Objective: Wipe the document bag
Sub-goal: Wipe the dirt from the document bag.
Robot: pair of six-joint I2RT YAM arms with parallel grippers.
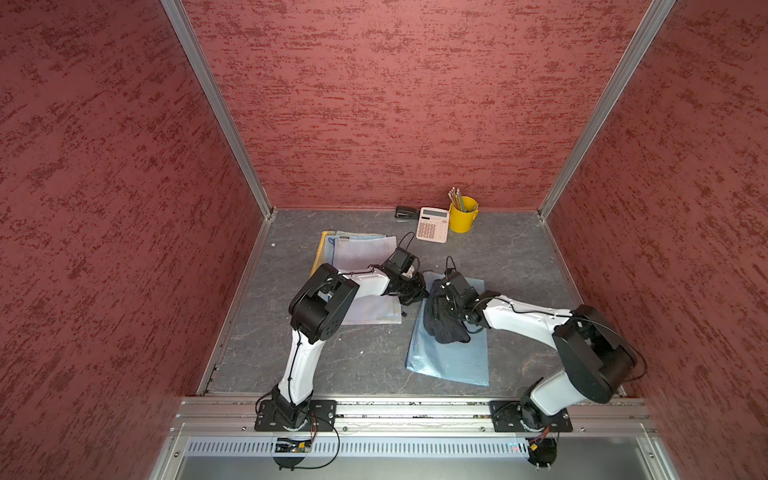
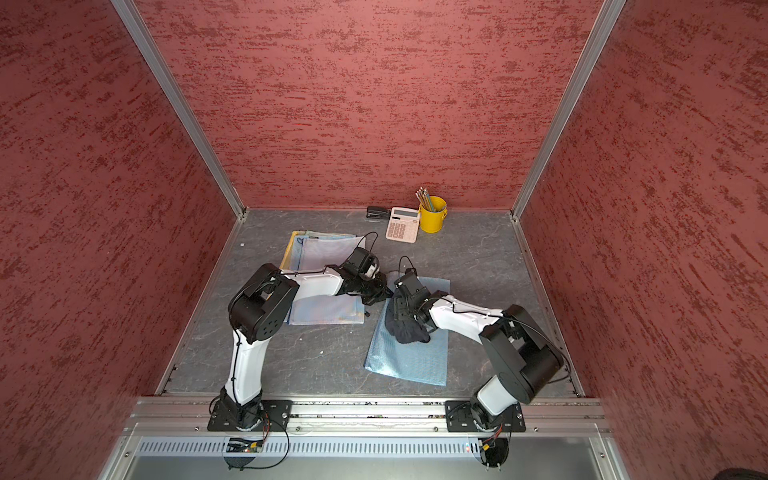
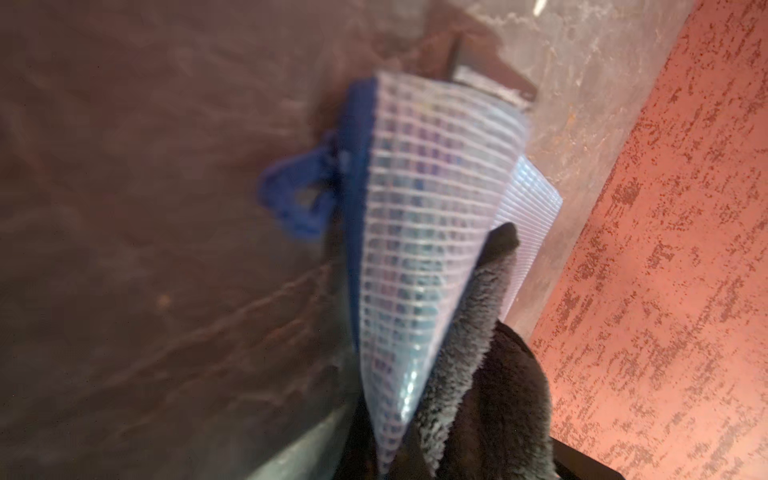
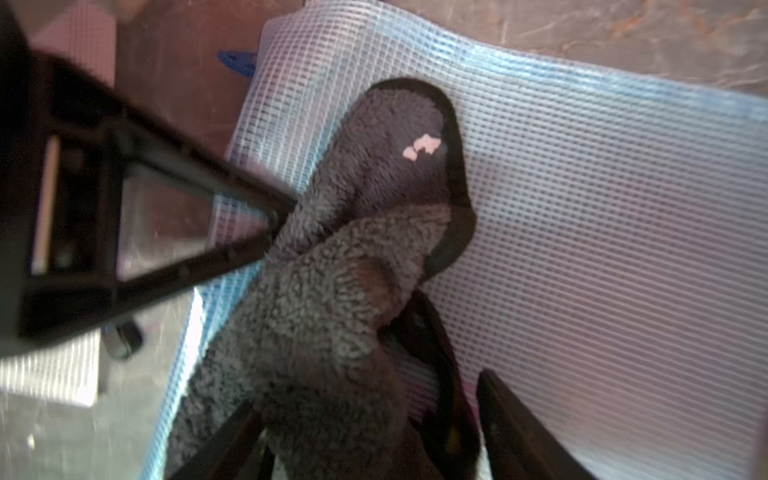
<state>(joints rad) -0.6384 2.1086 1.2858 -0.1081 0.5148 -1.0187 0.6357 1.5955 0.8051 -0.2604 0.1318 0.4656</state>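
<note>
Where it lies on the table (image 1: 519,257), right of centre and nearer my bases than the back wall, the bag (image 1: 453,353) heads this list: pale blue, translucent, woven with a fine white grid, and edged in dark blue along the zip, with a blue pull (image 3: 291,195) at its far left corner. That corner is raised; the rest lies flat.

- Cloth (image 1: 446,328): dark grey, fleecy and bunched, on the bag's far half. It carries a small pink fleck (image 4: 422,146).
- My left gripper (image 1: 411,296): clamped on the bag's raised corner.
- My right gripper (image 4: 365,399): over the cloth, jaws spread either side of it, not pinching.
- Pile (image 1: 361,257): more mesh bags to the left under my left arm, violet on top with a yellow edge beneath, apart from the bag.
- Along the back wall, side by side: stapler (image 1: 406,213), calculator (image 1: 432,224), yellow cup (image 1: 462,218) of pencils.
</note>
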